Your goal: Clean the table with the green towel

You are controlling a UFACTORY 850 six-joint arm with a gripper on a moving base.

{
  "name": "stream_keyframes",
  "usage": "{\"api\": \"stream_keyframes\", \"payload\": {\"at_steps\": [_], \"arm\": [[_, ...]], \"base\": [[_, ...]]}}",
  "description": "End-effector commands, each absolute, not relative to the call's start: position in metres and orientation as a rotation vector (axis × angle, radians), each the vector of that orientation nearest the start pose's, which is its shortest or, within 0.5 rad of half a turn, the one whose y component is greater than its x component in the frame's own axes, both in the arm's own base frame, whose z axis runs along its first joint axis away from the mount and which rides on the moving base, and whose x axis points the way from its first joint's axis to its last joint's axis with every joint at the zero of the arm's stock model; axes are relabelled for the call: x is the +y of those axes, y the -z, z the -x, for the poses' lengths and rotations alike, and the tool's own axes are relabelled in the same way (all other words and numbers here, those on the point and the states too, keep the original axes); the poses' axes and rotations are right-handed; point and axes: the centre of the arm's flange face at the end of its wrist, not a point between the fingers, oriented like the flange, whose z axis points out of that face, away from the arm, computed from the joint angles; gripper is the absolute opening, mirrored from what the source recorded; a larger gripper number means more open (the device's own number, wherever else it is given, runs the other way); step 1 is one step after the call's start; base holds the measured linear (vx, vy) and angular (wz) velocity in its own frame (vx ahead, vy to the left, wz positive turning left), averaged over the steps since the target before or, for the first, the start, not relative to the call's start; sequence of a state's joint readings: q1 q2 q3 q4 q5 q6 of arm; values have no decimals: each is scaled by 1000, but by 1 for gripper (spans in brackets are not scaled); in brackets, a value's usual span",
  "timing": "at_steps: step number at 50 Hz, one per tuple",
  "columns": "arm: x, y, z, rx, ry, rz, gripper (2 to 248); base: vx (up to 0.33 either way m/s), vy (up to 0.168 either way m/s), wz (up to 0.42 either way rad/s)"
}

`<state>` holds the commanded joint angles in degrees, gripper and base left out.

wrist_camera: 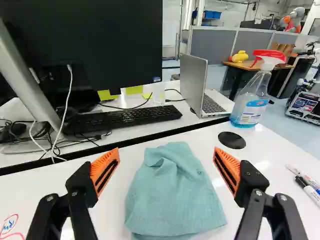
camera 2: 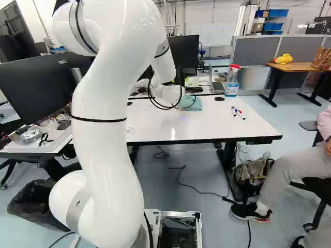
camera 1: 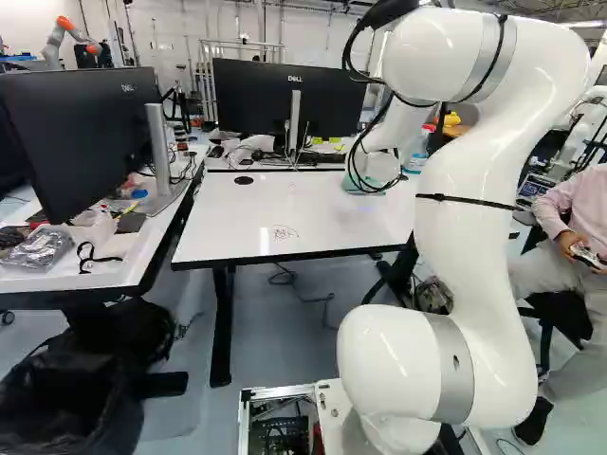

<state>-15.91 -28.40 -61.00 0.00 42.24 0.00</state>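
Green towel (wrist_camera: 172,195) on the glossy white bench (wrist_camera: 270,170), ahead of the released claw (wrist_camera: 166,162).
Soft and matte, the towel lies rumpled, folded over at its narrower far end and spreading wider toward the claw, whose ribbed orange pads stand well apart; its near edge is partly cut off. Cables (camera 2: 164,107) partly cover it in the right base view; the wrist view crops the red-and-blue scribble (wrist_camera: 9,226). The spray bottle (wrist_camera: 251,102) is clear, smooth plastic.

Matt cloth towel (wrist_camera: 172,192), glossy white tabletop (wrist_camera: 270,170), clear plastic bottle (wrist_camera: 250,102)
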Motion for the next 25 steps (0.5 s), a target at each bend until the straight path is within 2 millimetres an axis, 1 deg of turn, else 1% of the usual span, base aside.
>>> {"api": "stream_keyframes", "payload": {"at_steps": [11, 25], "arm": [[-173, -396, -624, 361, 1921, 2658, 247], [-175, -386, -641, 364, 1812, 2720, 247]], "base": [[0, 0, 0], [0, 0, 0]]}}
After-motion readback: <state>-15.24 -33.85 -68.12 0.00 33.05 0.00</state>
